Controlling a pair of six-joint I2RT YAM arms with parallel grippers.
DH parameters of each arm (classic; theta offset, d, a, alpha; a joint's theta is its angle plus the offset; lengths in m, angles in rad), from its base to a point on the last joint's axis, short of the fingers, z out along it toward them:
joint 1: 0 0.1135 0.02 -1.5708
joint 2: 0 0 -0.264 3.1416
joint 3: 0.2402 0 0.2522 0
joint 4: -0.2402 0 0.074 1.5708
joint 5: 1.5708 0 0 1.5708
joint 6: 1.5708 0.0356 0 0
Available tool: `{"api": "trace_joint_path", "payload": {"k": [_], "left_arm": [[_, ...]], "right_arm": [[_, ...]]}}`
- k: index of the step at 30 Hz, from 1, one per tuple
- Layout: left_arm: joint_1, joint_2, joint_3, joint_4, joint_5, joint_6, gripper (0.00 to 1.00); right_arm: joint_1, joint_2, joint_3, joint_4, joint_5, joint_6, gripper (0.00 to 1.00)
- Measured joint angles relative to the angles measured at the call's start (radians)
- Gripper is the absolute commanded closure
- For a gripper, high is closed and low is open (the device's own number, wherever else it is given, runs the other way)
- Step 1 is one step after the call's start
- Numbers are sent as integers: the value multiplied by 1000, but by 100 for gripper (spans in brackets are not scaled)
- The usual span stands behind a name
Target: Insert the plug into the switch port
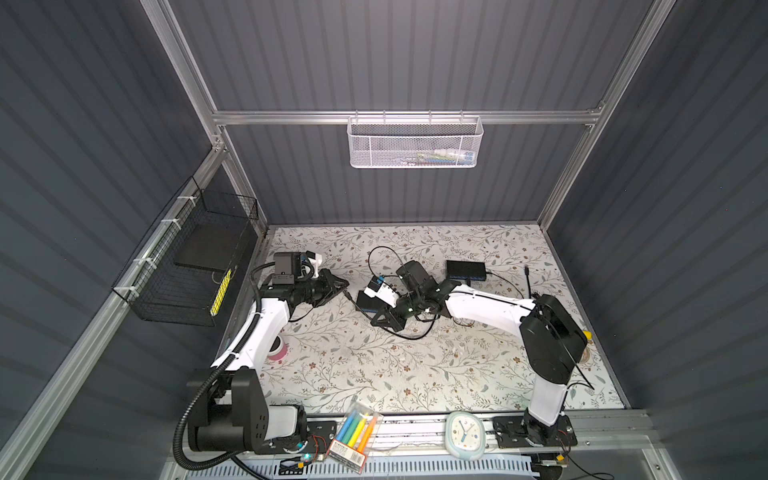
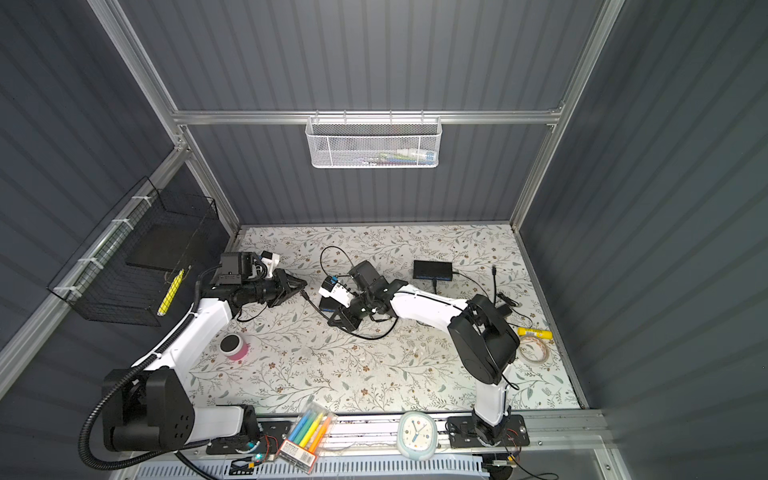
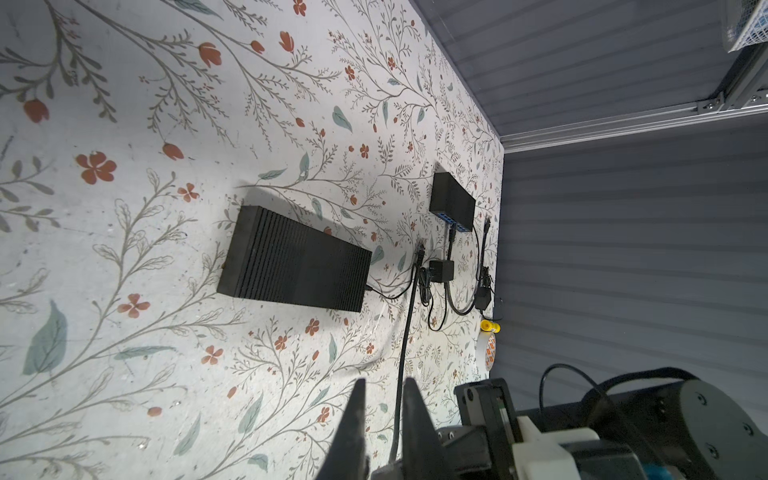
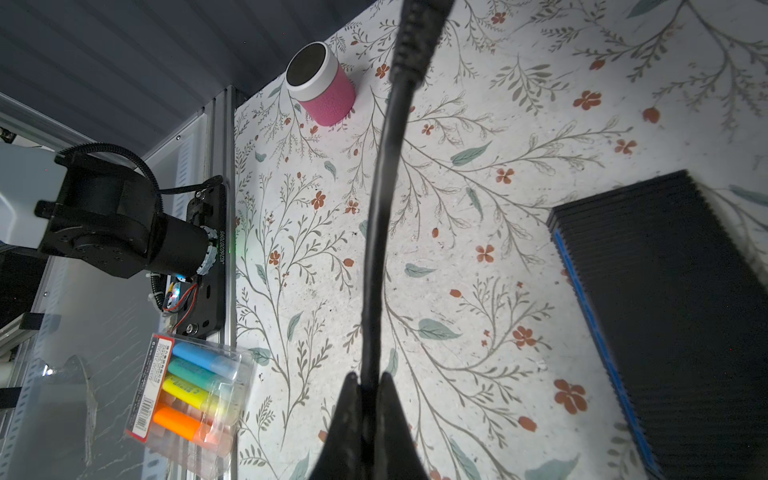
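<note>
The switch (image 3: 291,257) is a black ribbed box on the flowered table. Its blue port face (image 4: 598,345) shows in the right wrist view. In both top views my right wrist covers most of the switch (image 1: 365,306) (image 2: 325,306). My right gripper (image 4: 368,376) (image 1: 374,323) (image 2: 330,322) is shut on a black cable (image 4: 382,199). In the top views the cable (image 3: 405,332) ends in the plug (image 3: 420,249), at the tips of my left gripper (image 3: 384,380) (image 1: 345,287) (image 2: 302,286). The left fingers stand a narrow gap apart, with the cable along one finger.
A second black switch (image 1: 465,270) with plugged cables sits at the back right. A pink cup (image 2: 232,347) stands by the left arm. A tape roll (image 2: 534,349) and a yellow item (image 2: 534,332) lie by the right wall. A marker pack (image 1: 353,432) and a clock (image 1: 464,434) rest on the front rail.
</note>
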Motion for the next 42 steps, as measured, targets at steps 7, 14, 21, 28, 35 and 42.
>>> {"api": "trace_joint_path", "payload": {"k": [7, 14, 21, 28, 35, 42], "left_arm": [[0, -2, -7, -23, -43, -28, 95], [0, -28, -27, -50, -108, -85, 95], [0, -31, -65, -50, -117, -134, 95], [0, -35, -77, -50, -120, -157, 95], [0, -44, -80, -48, -119, -160, 95], [0, -45, -107, -28, -112, -183, 95]], "right_arm": [[0, 0, 17, -45, 108, -29, 78], [35, -51, 66, -92, 299, -112, 75], [98, -37, 129, -27, 389, -148, 68], [138, 80, 224, 13, 396, -160, 66], [164, 120, 248, 16, 445, -185, 66], [190, 128, 275, 37, 520, -216, 68]]}}
